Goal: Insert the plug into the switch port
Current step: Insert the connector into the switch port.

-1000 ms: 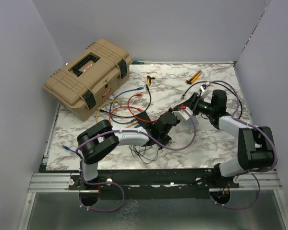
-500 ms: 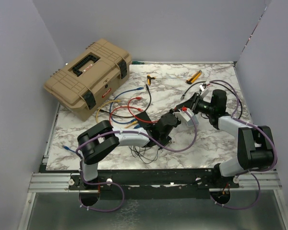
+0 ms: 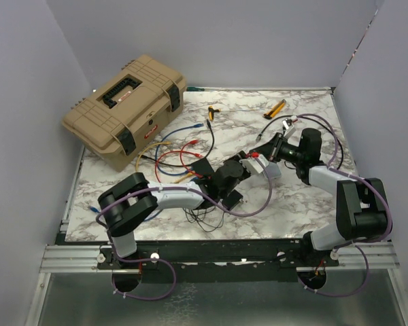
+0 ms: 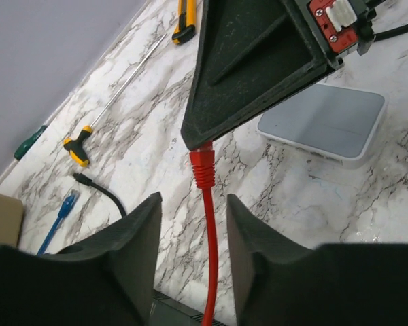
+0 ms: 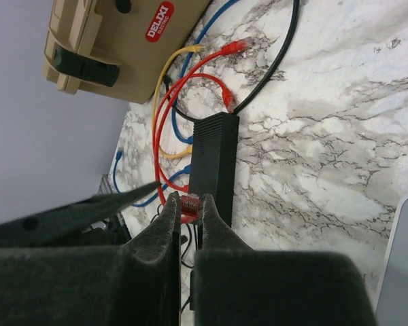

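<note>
The red plug (image 5: pixel 190 206) is pinched between the fingertips of my right gripper (image 5: pixel 190 202), which is shut on it. In the left wrist view its ribbed red boot (image 4: pixel 203 166) sticks out from under the right gripper's dark finger (image 4: pixel 251 68). The red cable (image 4: pixel 211 265) runs down between the fingers of my left gripper (image 4: pixel 194 200), which is open and not touching it. The flat white-grey switch box (image 4: pixel 324 121) lies on the marble just right of the plug. I cannot make out its port. From above, both grippers (image 3: pixel 248 165) meet beside the box (image 3: pixel 270 170).
A black adapter block (image 5: pixel 214 159) lies to the left of the plug among red, blue, yellow and black cables (image 3: pixel 180 153). The tan toolbox (image 3: pixel 126 109) stands at the back left. A screwdriver (image 4: pixel 115 95) and a yellow-black tool (image 3: pixel 275 109) lie near the back wall.
My right gripper has shut on the red plug. My left gripper has opened, let go of the cable and drawn back a little to the left.
</note>
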